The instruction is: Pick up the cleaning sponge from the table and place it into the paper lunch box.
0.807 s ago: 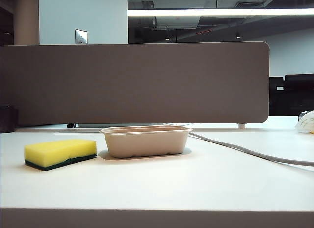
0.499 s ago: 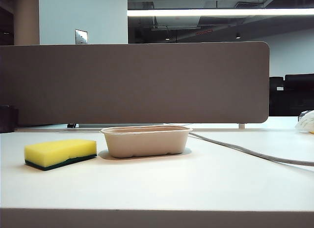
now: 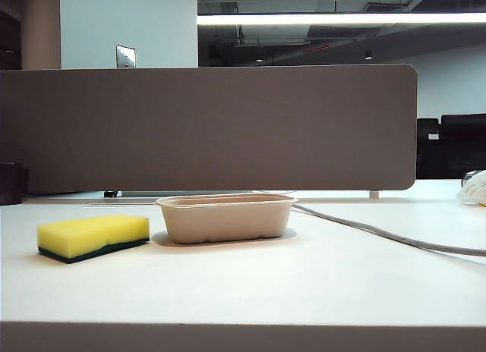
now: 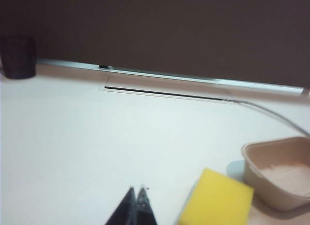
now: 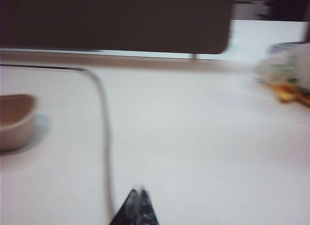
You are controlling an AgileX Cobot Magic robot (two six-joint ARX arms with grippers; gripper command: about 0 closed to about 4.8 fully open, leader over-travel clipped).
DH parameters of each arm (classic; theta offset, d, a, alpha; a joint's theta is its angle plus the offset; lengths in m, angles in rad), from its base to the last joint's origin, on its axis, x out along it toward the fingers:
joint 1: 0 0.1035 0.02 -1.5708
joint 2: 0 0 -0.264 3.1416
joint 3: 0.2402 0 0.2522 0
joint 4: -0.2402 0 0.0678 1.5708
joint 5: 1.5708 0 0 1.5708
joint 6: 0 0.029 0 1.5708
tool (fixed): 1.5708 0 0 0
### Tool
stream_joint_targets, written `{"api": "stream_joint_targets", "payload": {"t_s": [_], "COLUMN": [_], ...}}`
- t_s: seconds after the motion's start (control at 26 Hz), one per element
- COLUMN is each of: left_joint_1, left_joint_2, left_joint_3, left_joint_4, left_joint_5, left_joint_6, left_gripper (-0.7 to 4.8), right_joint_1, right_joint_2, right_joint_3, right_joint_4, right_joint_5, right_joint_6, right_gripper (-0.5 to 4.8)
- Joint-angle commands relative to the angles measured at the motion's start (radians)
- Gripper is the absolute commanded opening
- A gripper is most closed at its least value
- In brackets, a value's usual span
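The yellow cleaning sponge (image 3: 94, 237), green layer down, lies flat on the white table (image 3: 304, 284), just left of the beige paper lunch box (image 3: 226, 218). The box stands empty, a small gap between the two. No arm shows in the exterior view. In the left wrist view my left gripper (image 4: 137, 190) is shut with nothing in it, short of the cleaning sponge (image 4: 218, 204) and the lunch box (image 4: 281, 170). My right gripper (image 5: 138, 189) is shut and empty over bare table, with the lunch box (image 5: 14, 120) off to one side.
A grey cable (image 3: 387, 235) runs across the table from behind the box toward the right edge. A tall grey partition (image 3: 213, 128) closes the back. A dark cup (image 3: 11, 183) stands far left and a crumpled bag (image 3: 474, 188) lies far right.
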Motion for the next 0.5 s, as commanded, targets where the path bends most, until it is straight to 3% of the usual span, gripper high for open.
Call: {"api": "stream_joint_targets", "payload": {"t_s": [0.04, 0.08, 0.19, 0.35, 0.38, 0.5], "left_joint_1": [0.000, 0.000, 0.000, 0.000, 0.000, -0.002], "left_joint_2": [0.000, 0.000, 0.000, 0.000, 0.000, 0.000], "left_joint_3": [0.001, 0.001, 0.001, 0.002, 0.003, 0.023], "left_joint_4": [0.015, 0.014, 0.019, 0.075, 0.101, 0.155], "left_joint_5": [0.017, 0.032, 0.089, 0.212, 0.239, 0.265], "left_joint_6": [-0.087, -0.111, -0.138, -0.170, -0.186, -0.241], "left_gripper": [0.00, 0.07, 1.29, 4.50, 4.79, 4.79], "right_joint_1": [0.140, 0.201, 0.347, 0.473, 0.489, 0.515], "right_joint_2": [0.003, 0.008, 0.040, 0.096, 0.107, 0.134], "right_joint_3": [0.001, 0.001, 0.001, 0.001, 0.001, 0.001], "right_joint_4": [0.014, 0.014, 0.017, 0.017, 0.017, 0.017], "right_joint_5": [0.003, 0.003, -0.006, -0.010, -0.010, -0.007], "right_joint_6": [0.000, 0.000, 0.000, 0.000, 0.000, 0.000], "right_gripper": [-0.05, -0.05, -0.05, -0.05, -0.05, -0.05]}}
